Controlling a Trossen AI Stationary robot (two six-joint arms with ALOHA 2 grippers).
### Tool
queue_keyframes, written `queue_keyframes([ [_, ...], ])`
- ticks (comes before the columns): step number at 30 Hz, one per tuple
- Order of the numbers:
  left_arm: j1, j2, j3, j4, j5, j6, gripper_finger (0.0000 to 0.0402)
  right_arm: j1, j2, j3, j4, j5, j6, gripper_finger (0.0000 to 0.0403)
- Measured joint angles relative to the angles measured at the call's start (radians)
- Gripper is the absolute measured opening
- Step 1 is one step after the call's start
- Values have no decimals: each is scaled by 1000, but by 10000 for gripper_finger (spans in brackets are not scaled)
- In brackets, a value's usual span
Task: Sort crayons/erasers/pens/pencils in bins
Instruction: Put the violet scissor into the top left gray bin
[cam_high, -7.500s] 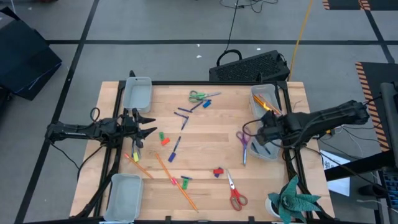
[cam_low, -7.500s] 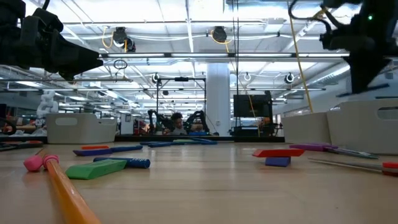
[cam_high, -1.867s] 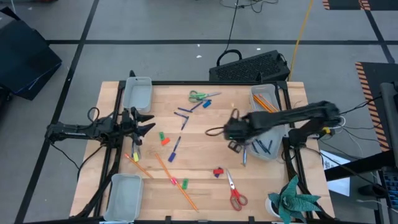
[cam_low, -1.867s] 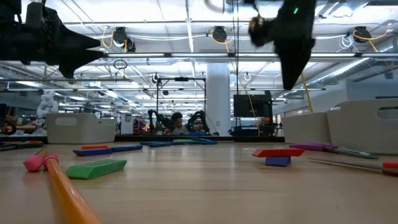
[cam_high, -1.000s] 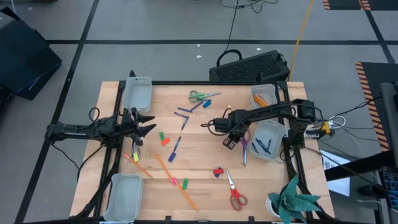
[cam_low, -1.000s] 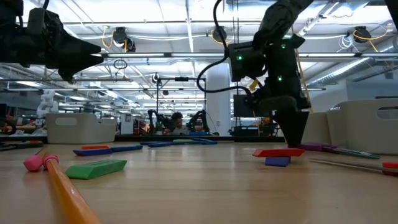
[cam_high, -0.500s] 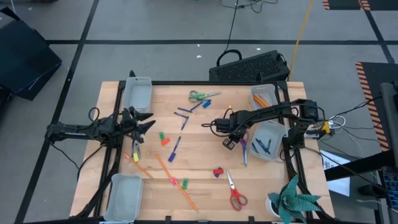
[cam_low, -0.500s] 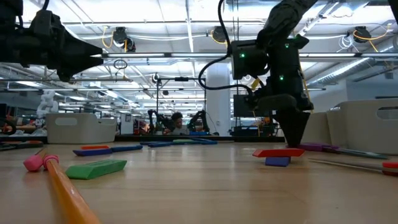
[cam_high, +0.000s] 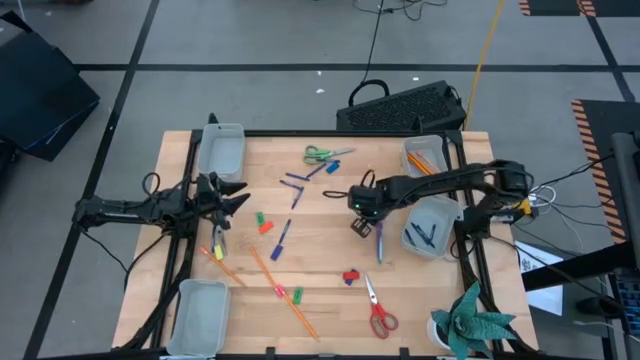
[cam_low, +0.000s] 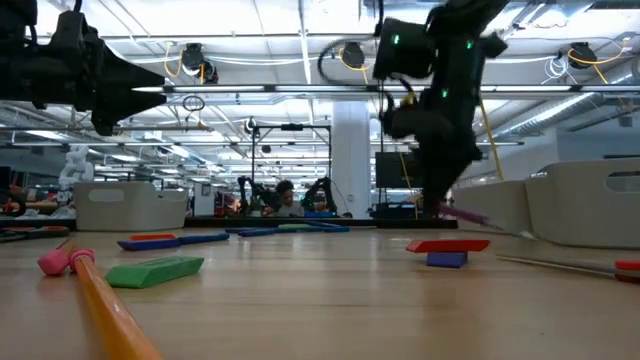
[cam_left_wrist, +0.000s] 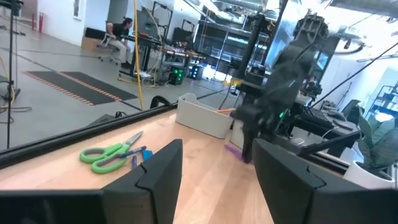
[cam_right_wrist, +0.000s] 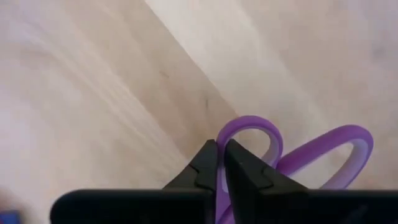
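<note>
We see the right gripper (cam_high: 362, 222) mid-table, fingers pinched on a loop handle of the purple scissors (cam_right_wrist: 273, 152), just left of the bin (cam_high: 430, 224) with pens in it. Left gripper (cam_high: 228, 199) hangs over the table's left side, fingers spread. Pencils (cam_high: 282, 291), crayons (cam_high: 262, 221) and pens (cam_high: 281, 239) lie loose on the table (cam_high: 330, 270). Green scissors (cam_left_wrist: 111, 154) lie near the far edge.

Two dark, jointed arms trail black cables; a small green light glows near the right gripper (cam_low: 437, 205).
</note>
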Motion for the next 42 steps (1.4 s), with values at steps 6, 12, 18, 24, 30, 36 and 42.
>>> queue_keyframes([
  [6, 0, 2, 0, -6, -3, 13, 198, 63, -127, 0, 289, 88, -176, 12],
  [12, 0, 61, 0, 14, 107, -30, 204, 165, -162, 2, 655, 165, -523, 11],
  [18, 0, 195, 1, 138, 294, 2, 248, 244, -95, -87, 1133, 166, -783, 11],
  [24, 0, 410, 1, 410, 424, 52, 259, 275, 27, -154, 1570, 75, -1061, 11],
  [30, 0, 648, 21, 591, 535, 62, 247, 277, 135, -79, 1681, -97, -1140, 11],
  [36, -1, 876, 157, 605, 716, 83, 231, 278, 184, -7, 1688, -181, -1218, 11],
  [42, -24, 1085, 315, 608, 844, 157, 228, 277, 183, -2, 1697, -180, -1250, 11],
])
